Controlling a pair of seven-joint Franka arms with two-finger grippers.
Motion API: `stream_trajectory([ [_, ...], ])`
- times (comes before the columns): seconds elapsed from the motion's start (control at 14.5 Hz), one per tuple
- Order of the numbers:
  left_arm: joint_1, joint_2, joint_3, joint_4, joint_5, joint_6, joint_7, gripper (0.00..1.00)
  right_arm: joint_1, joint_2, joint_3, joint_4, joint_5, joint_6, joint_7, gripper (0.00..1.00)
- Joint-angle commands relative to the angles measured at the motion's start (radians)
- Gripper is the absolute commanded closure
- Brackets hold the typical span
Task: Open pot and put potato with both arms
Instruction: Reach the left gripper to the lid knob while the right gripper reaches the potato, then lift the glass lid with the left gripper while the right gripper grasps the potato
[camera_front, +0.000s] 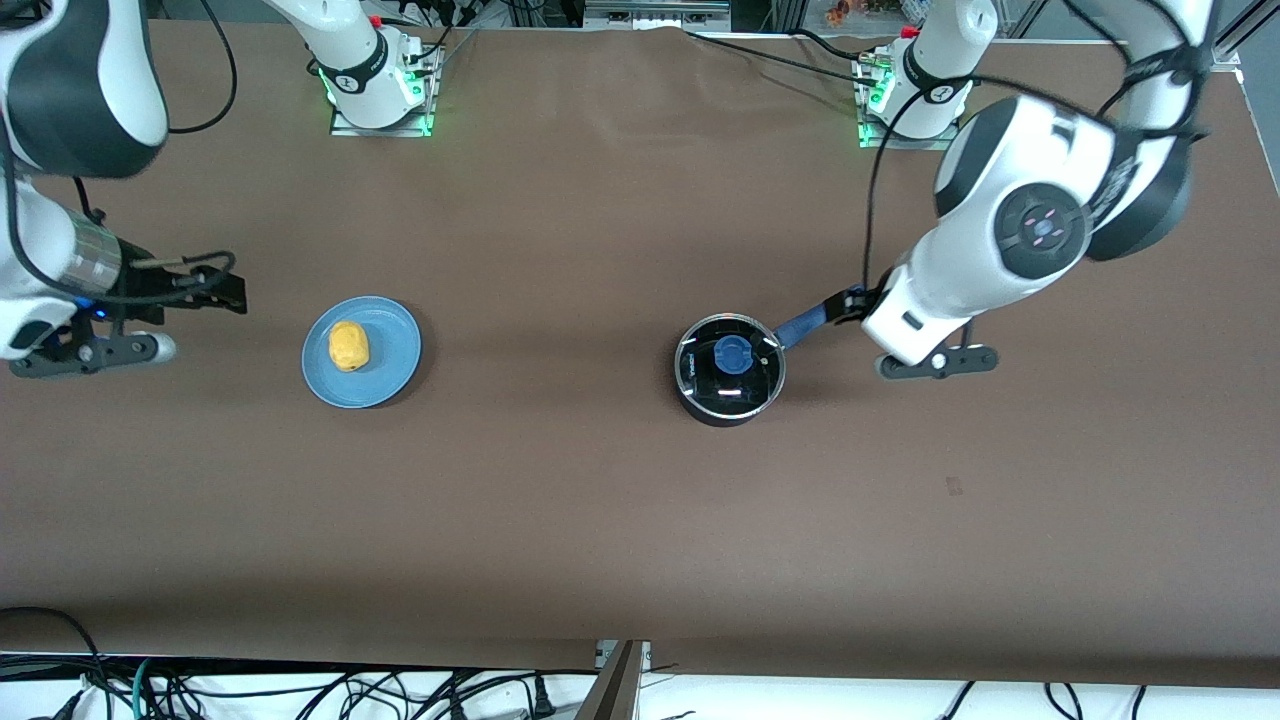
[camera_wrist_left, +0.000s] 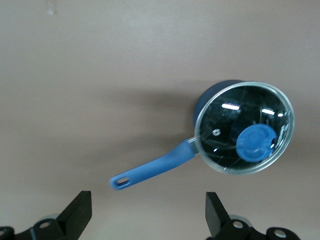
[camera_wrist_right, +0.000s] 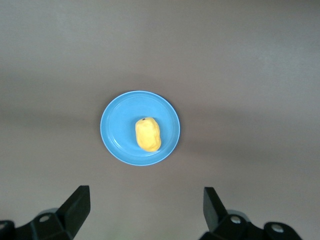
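Nearest the front camera on the brown table (camera_front: 600, 520) sat the small black round saucepan (camera_front: 729, 368), its clear glass lid (camera_wrist_left: 244, 128) with the blue knob (camera_front: 731, 354) seated on the rim, so the pot was not yet opened. Its long blue straight handle (camera_wrist_left: 152, 170) pointed toward the left arm's end of the table, an easy reach for that arm. A little farther off, toward the right arm's end, the lumpy yellow potato (camera_front: 349, 345) lay on a flat light-blue plate (camera_front: 396, 372), well apart from the pot. The left end effector (camera_wrist_left: 149, 212) hung over the handle's tip with fingers spread wide, holding nothing. The right end effector (camera_wrist_right: 146, 210) hovered near the plate, likewise wide open and empty, presumably placed to take the potato.
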Motion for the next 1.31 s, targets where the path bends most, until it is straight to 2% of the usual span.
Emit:
stream_trajectory([
  [0.0, -0.100, 0.097, 0.007, 0.029, -0.019, 0.088, -0.117, 0.00, -0.003, 0.060, 0.002, 0.000, 0.001, 0.048, 0.003, 0.00],
  [0.14, -0.154, 0.139, 0.008, 0.029, -0.017, 0.167, -0.242, 0.00, 0.005, 0.106, 0.002, -0.052, 0.003, 0.134, 0.008, 0.00],
  [0.28, -0.180, 0.186, 0.007, 0.034, -0.019, 0.219, -0.264, 0.00, 0.006, 0.117, 0.002, -0.153, 0.003, 0.256, 0.010, 0.00],
  [0.41, -0.185, 0.228, 0.007, 0.037, -0.020, 0.259, -0.270, 0.00, 0.006, 0.117, 0.002, -0.198, 0.007, 0.298, 0.011, 0.00],
  [0.55, -0.190, 0.262, 0.007, 0.083, -0.017, 0.265, -0.305, 0.00, 0.006, 0.119, 0.003, -0.236, 0.013, 0.320, 0.011, 0.00],
  [0.76, -0.228, 0.288, 0.012, 0.094, -0.007, 0.273, -0.343, 0.00, 0.006, 0.108, 0.005, -0.340, 0.015, 0.401, 0.040, 0.00],
  [1.18, -0.223, 0.305, 0.015, 0.092, -0.002, 0.301, -0.325, 0.00, 0.006, 0.073, 0.006, -0.553, 0.016, 0.634, 0.045, 0.00],
  [1.24, -0.219, 0.305, 0.015, 0.092, -0.001, 0.317, -0.324, 0.03, 0.006, 0.068, 0.008, -0.587, 0.016, 0.672, 0.045, 0.00],
])
